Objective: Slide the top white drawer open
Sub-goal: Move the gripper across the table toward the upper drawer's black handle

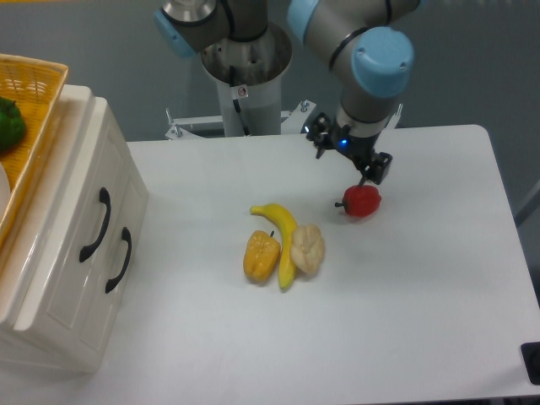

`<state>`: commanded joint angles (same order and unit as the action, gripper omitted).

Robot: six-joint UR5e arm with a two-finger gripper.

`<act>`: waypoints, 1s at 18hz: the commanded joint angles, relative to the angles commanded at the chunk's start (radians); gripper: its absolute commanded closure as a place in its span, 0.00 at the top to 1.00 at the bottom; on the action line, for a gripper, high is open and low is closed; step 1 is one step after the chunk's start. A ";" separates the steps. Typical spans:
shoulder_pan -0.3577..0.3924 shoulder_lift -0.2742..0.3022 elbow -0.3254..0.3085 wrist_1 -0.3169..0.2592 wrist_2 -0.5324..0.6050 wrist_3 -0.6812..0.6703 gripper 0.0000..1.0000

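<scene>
The top white drawer (84, 207) is the upper of two glossy cream drawers in the cabinet at the table's left edge. It sits flush and shut, with a black curved handle (96, 224) on its panelled front. The matching lower drawer (112, 278) is shut as well, beneath it. My gripper (342, 165) hangs far to the right of the cabinet, near the back of the table. It is open with nothing between its fingers. One fingertip (365, 179) hovers high above a red pepper (362, 201).
Mid-table lie a banana (282, 233), a yellow pepper (261, 256) and a pale vegetable (307, 250). A yellow wicker basket (38, 105) holding a green pepper (8, 123) rests on the cabinet top. The arm's base post (245, 80) stands at the back.
</scene>
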<state>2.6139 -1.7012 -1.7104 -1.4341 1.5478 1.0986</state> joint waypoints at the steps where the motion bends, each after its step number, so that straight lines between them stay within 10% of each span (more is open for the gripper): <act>1: -0.011 0.005 0.005 -0.015 -0.015 -0.034 1.00; 8: -0.089 -0.017 0.061 -0.026 -0.189 -0.400 1.00; 18: -0.204 -0.046 0.115 -0.023 -0.203 -0.540 1.00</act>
<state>2.4100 -1.7472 -1.5954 -1.4573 1.3453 0.5584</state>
